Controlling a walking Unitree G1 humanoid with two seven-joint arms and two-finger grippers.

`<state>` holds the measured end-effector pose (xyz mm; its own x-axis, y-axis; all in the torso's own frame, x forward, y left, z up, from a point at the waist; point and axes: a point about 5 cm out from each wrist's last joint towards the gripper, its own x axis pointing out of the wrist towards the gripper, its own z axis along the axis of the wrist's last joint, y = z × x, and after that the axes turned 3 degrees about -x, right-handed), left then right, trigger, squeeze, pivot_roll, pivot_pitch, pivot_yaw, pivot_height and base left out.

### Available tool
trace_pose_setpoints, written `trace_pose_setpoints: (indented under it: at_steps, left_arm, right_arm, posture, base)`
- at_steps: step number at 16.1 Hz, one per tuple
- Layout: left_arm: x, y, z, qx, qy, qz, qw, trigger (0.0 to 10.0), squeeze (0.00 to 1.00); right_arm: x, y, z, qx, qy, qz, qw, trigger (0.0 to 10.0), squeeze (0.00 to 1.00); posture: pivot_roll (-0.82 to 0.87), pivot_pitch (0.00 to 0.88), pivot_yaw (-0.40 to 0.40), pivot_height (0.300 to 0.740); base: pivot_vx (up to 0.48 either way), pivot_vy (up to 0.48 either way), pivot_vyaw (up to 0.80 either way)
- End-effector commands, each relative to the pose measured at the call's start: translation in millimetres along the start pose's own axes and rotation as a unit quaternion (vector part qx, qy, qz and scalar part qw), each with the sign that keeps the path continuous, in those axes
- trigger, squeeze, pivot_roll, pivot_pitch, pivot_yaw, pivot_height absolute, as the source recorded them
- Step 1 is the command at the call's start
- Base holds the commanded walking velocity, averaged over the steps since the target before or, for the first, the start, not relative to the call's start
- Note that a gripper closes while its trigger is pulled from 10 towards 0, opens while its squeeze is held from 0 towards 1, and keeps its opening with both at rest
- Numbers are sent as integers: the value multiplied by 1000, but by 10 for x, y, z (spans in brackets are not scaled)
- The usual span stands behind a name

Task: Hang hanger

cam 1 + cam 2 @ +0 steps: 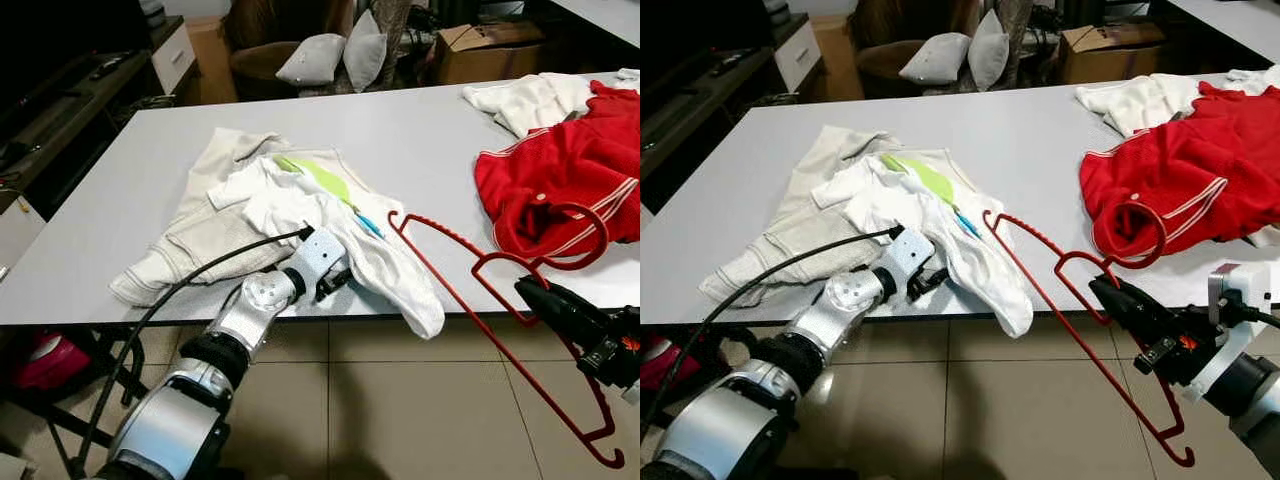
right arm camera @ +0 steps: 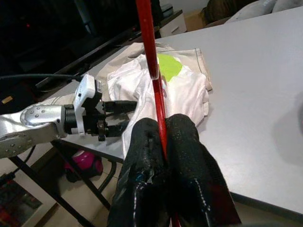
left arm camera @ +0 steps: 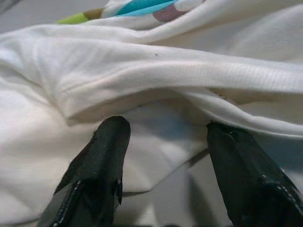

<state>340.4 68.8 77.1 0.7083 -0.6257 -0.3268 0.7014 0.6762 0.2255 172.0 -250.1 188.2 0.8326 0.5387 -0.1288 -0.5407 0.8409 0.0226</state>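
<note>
1. The desk (image 1: 420, 130) is wide, pale grey and matte, and its near edge runs just under both arms. Beyond it the room holds a dark chair with two grey cushions (image 1: 335, 55), a cardboard box (image 1: 485, 50) and a low dark cabinet (image 1: 60, 100) on the left; the floor is beige tile.
2. A red garment (image 1: 560, 170) lies bunched on the right of the desk, with a white cloth (image 1: 525, 100) behind it. A beige garment (image 1: 205, 225) lies left of centre under the white shirt (image 1: 330, 225), whose sleeve droops over the near edge.
3. The hanger (image 1: 480, 290), thin red plastic, is in the air at the desk's near right edge, tilted, one end pointing at the shirt and the other hanging low over the floor. Its hook is clear of the red garment.
4. The right hand (image 2: 161, 137) is clamped shut on the hanger's bar. The grip looks narrow, so I judge the hanger may swivel; move it slowly and keep the hook free of the red cloth.
5. The left hand (image 3: 163, 142) is spread open at the shirt's hem, fingers (image 3: 102, 156) resting on the fabric. Judging by this, the step is to pinch one layer and hold an opening so the hanger end can slide inside rather than push the cloth away.
</note>
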Motion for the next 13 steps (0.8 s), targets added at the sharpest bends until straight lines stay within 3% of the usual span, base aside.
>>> trace_pose_setpoints:
  at_steps: [1, 13]
  left_arm:
    - [-11, 59, 17, -3, -3, 3, 1000, 0, 0]
    - [10, -101, -65, -64, -2, -67, 996, 0, 0]
  right_arm:
    - [10, 27, 44, -7, -3, 8, 1000, 10000, 0]
    - [49, 38, 4, -4, 2, 7, 1000, 10000, 0]
  posture:
    - [-241, 0, 126, 740]
    - [-234, 0, 131, 740]
  base:
    - [0, 0, 0]
    - [0, 0, 0]
